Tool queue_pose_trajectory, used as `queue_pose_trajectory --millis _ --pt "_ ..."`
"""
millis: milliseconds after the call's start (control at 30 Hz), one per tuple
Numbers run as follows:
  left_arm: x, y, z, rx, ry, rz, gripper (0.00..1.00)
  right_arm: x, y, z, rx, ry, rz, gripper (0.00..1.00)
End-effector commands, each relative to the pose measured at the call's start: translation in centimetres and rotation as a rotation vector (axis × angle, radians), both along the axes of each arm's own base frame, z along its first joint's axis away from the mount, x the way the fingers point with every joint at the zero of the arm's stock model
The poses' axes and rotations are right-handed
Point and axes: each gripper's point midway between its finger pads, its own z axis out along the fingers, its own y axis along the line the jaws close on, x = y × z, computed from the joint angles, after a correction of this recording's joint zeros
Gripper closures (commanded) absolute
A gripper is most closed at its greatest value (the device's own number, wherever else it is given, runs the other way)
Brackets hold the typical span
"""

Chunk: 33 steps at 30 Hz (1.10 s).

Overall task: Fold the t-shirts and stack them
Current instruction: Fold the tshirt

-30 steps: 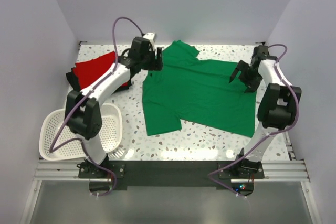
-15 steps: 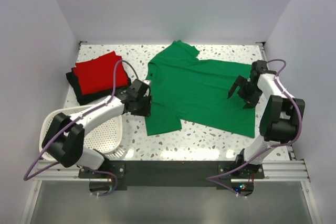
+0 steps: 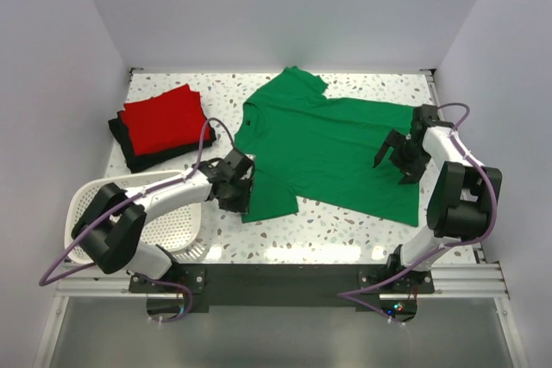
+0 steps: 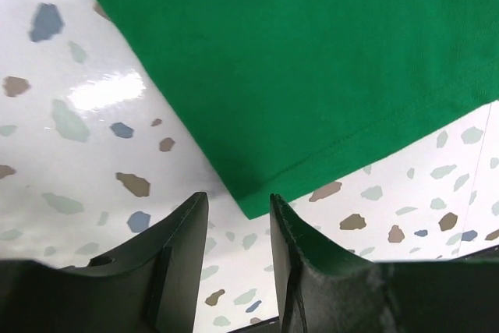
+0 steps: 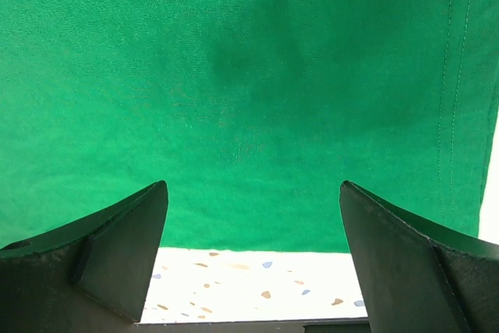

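Nearest the arm bases, the white slotted basket (image 3: 177, 226) sat at the left edge of the speckled table (image 3: 345, 230), with the left arm's elbow across it and hiding much of its rim. Just beyond it, the left gripper (image 3: 244, 189) was low at the near left corner of the green t-shirt (image 3: 319, 144). From overhead its fingers were a dark blur. The left wrist view showed them parted by a narrow gap, with bare table visible between them. The shirt's hemmed corner reached into the mouth of that gap and was not pinched.

The green t-shirt lay spread flat across the middle and right of the table, with its collar toward the left and one sleeve toward the far side. The right gripper (image 3: 392, 161) was over the shirt's right part with its jaws spread wide and nothing between them. Its wrist camera showed green cloth, a stitched hem at the right and a strip of table at the bottom. Whether the fingertips touched the cloth could not be told.

Farthest left, well apart from the green shirt, the red t-shirt (image 3: 162, 118) lay folded on top of the black t-shirt (image 3: 136, 159). Only the black one's edges showed, and only in the overhead view.
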Motion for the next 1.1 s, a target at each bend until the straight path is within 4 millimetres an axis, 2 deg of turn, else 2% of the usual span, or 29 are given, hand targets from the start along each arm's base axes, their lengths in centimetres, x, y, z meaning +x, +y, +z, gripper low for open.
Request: queue_pose_trajectory --millis 0,133,400,533,667,767,833,867,967,1033,1067 --pt "-1.1 -1.1 -0.8 -0.041 0.045 0.001 0.58 0.5 0.1 1.5 -0.001 -0.061 0.004 0.06" --pt "-1.5 -1.5 -1.1 -0.051 0.062 -0.005 0.59 0.4 0.0 1.5 -0.009 -0.054 0.011 0.06" --pt "-2.4 -0.8 -2.9 -0.006 0.109 0.017 0.64 0.1 0.0 1.4 -0.009 -0.045 0.013 0.06" --pt "-2.6 -0.3 -3.8 0.026 0.126 0.022 0.81 -0.2 0.0 1.4 -0.011 -0.048 0.012 0.05" --pt "-2.9 0.4 -4.5 0.067 0.132 0.032 0.97 -1.3 -0.2 1.6 -0.026 -0.042 0.004 0.05" --pt "-2.9 0.7 -4.4 0.076 0.127 0.047 1.00 -3.0 -0.6 1.4 -0.037 -0.016 -0.012 0.05" --pt "-2.5 1.1 -4.0 0.093 0.100 0.068 1.00 -5.7 -1.6 0.4 -0.050 0.039 -0.062 0.05" --pt "-2.3 1.1 -3.8 0.089 0.093 0.073 1.00 -5.9 -1.7 0.7 -0.058 0.038 -0.064 0.05" --pt "-2.3 0.8 -3.0 0.067 0.080 0.086 1.00 -9.2 -3.2 -0.2 -0.063 0.107 -0.155 0.09" --pt "-2.1 0.7 -2.5 0.053 0.069 0.091 1.00 -10.2 -3.6 -0.5 -0.069 0.127 -0.190 0.13" --pt "-2.2 0.8 -2.3 0.052 0.070 0.093 1.00 -10.1 -3.8 -0.3 -0.070 0.124 -0.198 0.15"
